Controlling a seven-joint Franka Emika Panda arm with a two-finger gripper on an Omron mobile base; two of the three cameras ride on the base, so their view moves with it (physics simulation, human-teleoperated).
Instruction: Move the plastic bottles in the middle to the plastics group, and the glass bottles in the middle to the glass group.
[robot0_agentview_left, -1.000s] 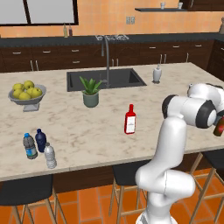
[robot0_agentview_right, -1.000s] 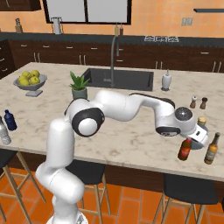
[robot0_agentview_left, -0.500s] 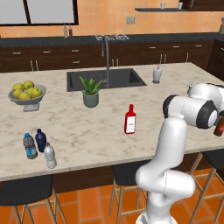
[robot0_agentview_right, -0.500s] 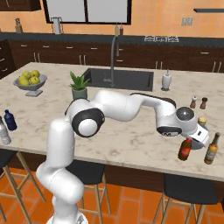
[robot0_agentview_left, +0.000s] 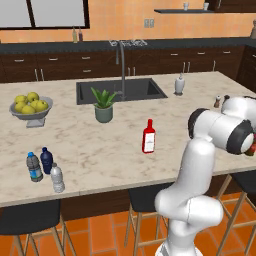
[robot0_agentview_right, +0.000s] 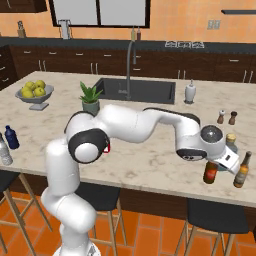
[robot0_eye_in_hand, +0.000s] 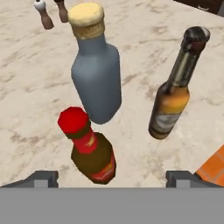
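The slim dark brown bottle with the red cap (robot0_eye_in_hand: 89, 148) stands on the counter beside the grey-blue glass bottle (robot0_eye_in_hand: 96, 74). My gripper (robot0_eye_in_hand: 112, 178) hovers just above it, open, with the fingertips (robot0_eye_in_hand: 41, 178) wide of the bottle on both sides and not touching it. From the right base view the gripper (robot0_agentview_right: 221, 165) is at the counter's front right corner over the brown bottle (robot0_agentview_right: 210, 172). The red bottle with a white label (robot0_agentview_left: 148, 136) stands mid-counter. Far left, the small clear greyish bottle (robot0_agentview_left: 57, 177) stands by the blue-labelled bottle (robot0_agentview_left: 34, 166) and the navy bottle (robot0_agentview_left: 46, 160).
An amber bottle with a dark neck (robot0_eye_in_hand: 175, 96) stands close to the right of the brown one, near the counter edge. Salt and pepper shakers (robot0_agentview_right: 227, 117) are behind. A sink (robot0_agentview_left: 120, 90), a potted plant (robot0_agentview_left: 103, 106), a fruit bowl (robot0_agentview_left: 31, 107) and a soap dispenser (robot0_agentview_left: 179, 84) sit farther back.
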